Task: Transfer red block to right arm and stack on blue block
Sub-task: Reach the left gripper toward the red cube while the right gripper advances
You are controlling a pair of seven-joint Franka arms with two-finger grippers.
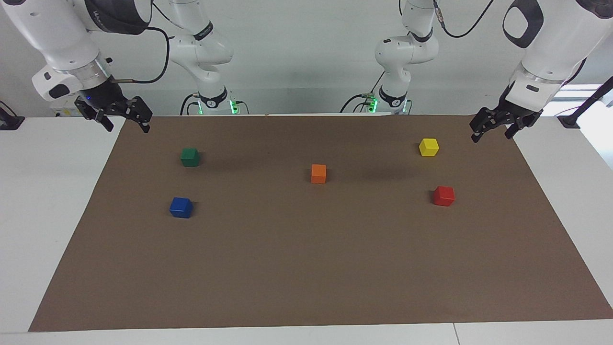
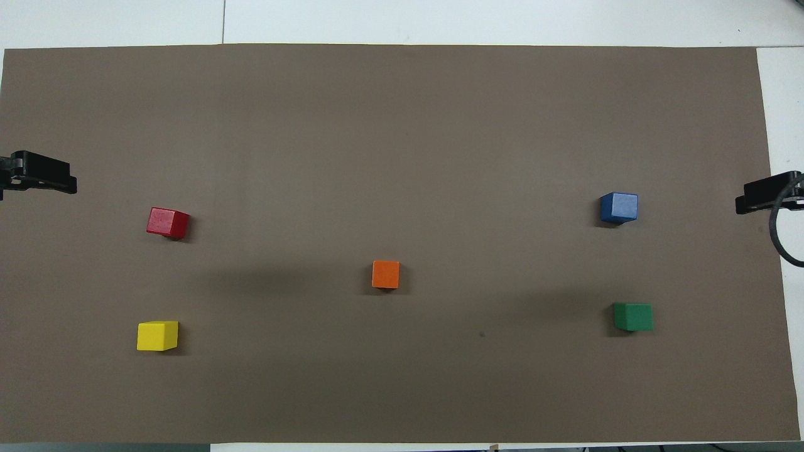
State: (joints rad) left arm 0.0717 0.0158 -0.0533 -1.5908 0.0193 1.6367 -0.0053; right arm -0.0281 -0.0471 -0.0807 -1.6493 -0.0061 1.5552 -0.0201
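Note:
The red block (image 1: 444, 196) (image 2: 168, 223) rests on the brown mat toward the left arm's end of the table. At the right arm's end lies the blue block (image 1: 181, 207) (image 2: 619, 207). My left gripper (image 1: 490, 136) (image 2: 38, 179) hangs open and empty over the mat's edge at its own end, apart from the red block. My right gripper (image 1: 127, 128) (image 2: 763, 194), with a blue wrist light, hangs open and empty over the mat's edge at its end, and that arm waits.
A yellow block (image 1: 428, 147) lies nearer to the robots than the red one. A green block (image 1: 190, 156) lies nearer to the robots than the blue one. An orange block (image 1: 318, 173) sits mid-mat. The brown mat (image 1: 306, 268) covers most of the white table.

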